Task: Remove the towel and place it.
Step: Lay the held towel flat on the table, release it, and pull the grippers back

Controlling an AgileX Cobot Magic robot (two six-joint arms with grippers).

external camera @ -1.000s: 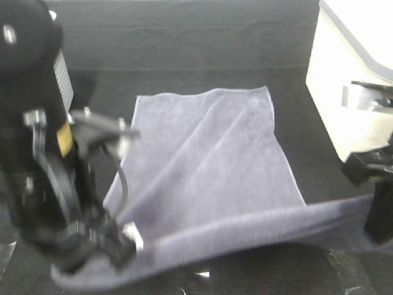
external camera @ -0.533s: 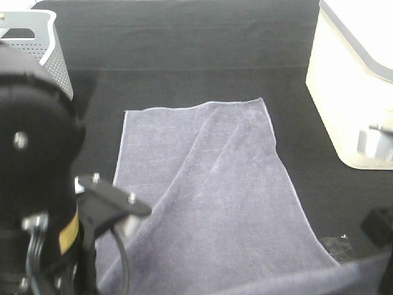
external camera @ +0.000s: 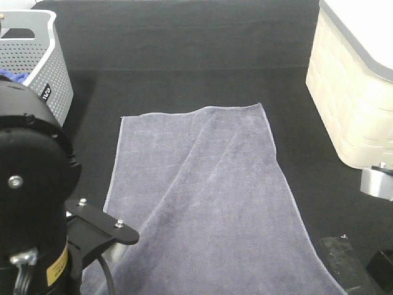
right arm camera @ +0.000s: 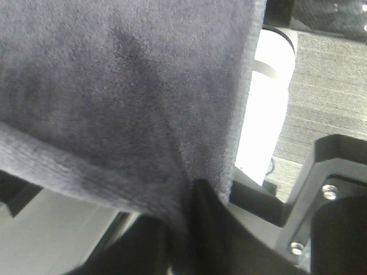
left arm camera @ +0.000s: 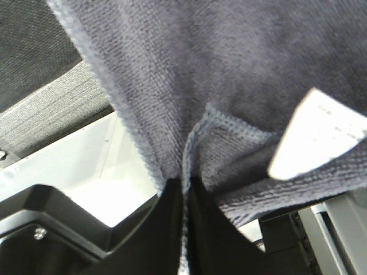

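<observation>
The towel (external camera: 209, 184) is caught at its near end by both arms. In the left wrist view the left gripper (left arm camera: 184, 229) has its two dark fingers almost together, with the stitched hem pinched between them, and a white label (left arm camera: 318, 134) on the cloth sits just beside the grip. In the right wrist view the right gripper (right arm camera: 183, 229) is clamped on the cloth in the same way, the grey terry running into the narrow gap between its fingers and draping over them. From the high camera the rest of the towel lies spread on the black table (external camera: 184, 49), with its far edge flat and a long diagonal ridge crossing it. Its near edge runs out of view at the bottom, past the bulky left arm (external camera: 31, 203). A perforated grey basket (external camera: 52, 58) holding a blue cloth (external camera: 15, 75) stands well apart at the far left. A cream bin (external camera: 353, 92) stands at the right.
</observation>
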